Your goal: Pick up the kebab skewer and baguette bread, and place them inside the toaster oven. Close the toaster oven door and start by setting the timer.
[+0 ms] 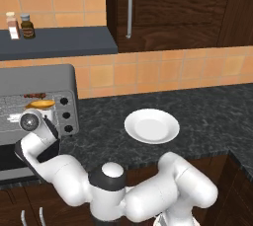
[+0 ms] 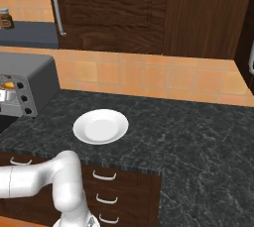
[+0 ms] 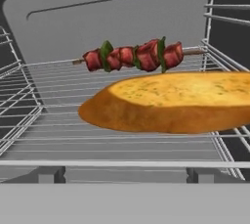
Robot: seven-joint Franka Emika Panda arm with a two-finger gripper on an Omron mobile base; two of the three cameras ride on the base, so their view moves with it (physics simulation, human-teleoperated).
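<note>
Hand view: baguette (image 3: 171, 101) lies flat on the wire rack (image 3: 58, 135), skewer (image 3: 134, 56) just behind it, both inside the toaster oven (image 1: 44, 79), so loading looks done. Gripper jaws stand apart, holding nothing. Oven door (image 1: 10, 163) is down, so closing it comes next, then the timer knob (image 1: 64, 101). Plate (image 1: 151, 126) sits bare on the counter (image 1: 212, 111).
</note>
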